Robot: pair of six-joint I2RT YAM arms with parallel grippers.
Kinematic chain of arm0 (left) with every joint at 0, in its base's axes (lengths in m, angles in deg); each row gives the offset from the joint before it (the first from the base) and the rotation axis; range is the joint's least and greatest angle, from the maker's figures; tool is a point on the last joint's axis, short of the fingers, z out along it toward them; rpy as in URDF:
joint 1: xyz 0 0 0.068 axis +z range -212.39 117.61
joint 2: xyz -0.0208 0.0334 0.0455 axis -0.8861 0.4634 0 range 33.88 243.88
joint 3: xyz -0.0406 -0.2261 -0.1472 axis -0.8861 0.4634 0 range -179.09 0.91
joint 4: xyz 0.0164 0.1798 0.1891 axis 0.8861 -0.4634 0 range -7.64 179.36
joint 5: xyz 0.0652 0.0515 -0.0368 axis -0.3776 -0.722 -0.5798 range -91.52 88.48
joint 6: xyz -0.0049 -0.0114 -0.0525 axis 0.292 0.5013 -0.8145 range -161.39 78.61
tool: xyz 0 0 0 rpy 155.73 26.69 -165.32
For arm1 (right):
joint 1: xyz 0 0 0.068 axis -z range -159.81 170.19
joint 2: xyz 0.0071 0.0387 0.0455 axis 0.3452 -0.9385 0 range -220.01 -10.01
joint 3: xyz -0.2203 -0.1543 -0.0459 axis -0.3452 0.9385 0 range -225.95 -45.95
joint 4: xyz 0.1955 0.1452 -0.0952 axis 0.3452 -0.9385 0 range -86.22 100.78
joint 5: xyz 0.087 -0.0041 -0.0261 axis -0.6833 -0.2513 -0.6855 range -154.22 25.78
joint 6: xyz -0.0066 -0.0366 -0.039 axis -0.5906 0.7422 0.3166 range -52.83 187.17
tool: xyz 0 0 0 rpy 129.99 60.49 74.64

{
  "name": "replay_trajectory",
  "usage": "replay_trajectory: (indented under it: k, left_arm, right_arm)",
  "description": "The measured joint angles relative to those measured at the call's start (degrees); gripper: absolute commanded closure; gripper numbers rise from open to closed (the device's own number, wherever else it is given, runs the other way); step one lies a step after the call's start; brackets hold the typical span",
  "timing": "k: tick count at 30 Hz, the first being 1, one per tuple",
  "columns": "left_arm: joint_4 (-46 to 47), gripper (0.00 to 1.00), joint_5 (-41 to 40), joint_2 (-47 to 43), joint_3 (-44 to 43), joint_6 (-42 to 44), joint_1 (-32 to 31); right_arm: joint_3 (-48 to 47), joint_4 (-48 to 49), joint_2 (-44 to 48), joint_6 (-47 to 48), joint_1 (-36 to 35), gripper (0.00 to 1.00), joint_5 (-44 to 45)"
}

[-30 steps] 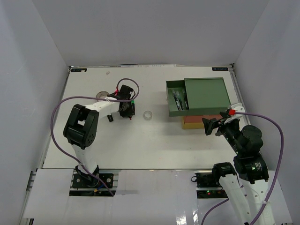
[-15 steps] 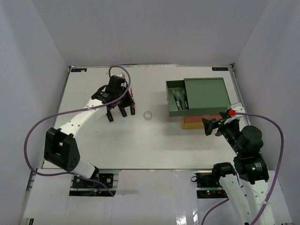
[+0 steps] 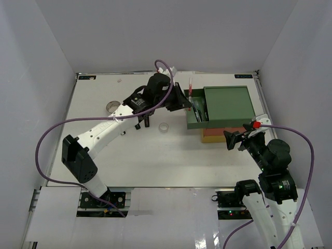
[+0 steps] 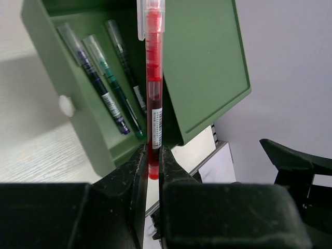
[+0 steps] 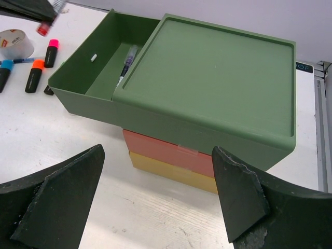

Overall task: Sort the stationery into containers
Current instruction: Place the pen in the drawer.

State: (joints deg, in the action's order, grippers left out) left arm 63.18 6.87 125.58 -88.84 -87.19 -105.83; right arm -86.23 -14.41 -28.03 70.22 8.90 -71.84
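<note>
My left gripper (image 4: 151, 161) is shut on a red pen (image 4: 154, 88) with a clear cap and holds it above the open dark green drawer (image 4: 93, 140). Three thin pens (image 4: 106, 93) lie inside that drawer. From above, the left gripper (image 3: 184, 101) hangs at the drawer's (image 3: 196, 123) left edge with the red pen (image 3: 190, 91) pointing up. The containers (image 5: 207, 78) are a stack with an orange-red tray (image 5: 166, 153) and a yellow tray (image 5: 171, 174) below the green one. My right gripper (image 5: 161, 207) stands open in front of the stack, holding nothing.
A white tape roll (image 3: 164, 127) lies mid-table and a grey one (image 3: 112, 106) far left. Highlighters with pink (image 5: 51, 54), orange (image 5: 35, 75) and blue (image 5: 4, 72) caps lie left of the drawer beside a tape roll (image 5: 13, 42). White walls enclose the table.
My left arm has swung from the table's left part to the open green drawer, carrying the red pen. The right arm has not moved.
</note>
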Motion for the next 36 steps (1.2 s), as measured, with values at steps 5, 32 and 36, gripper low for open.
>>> replay_trajectory:
  k: [5,32,36]
  left_arm:
    - [0.5,0.6,0.3,5.4,-3.0,-0.7,-2.3]
    - [-6.8,0.2,-11.2,-6.2,14.6,36.0,27.3]
    - [-6.3,0.29,-10.7,3.6,13.8,42.0,29.8]
  right_arm:
    - [0.0,0.0,0.5,0.0,0.0,0.1,0.0]
    - [2.3,2.3,0.9,0.4,0.0,0.1,-2.6]
    - [2.7,2.7,0.9,0.4,-0.2,0.1,-4.4]
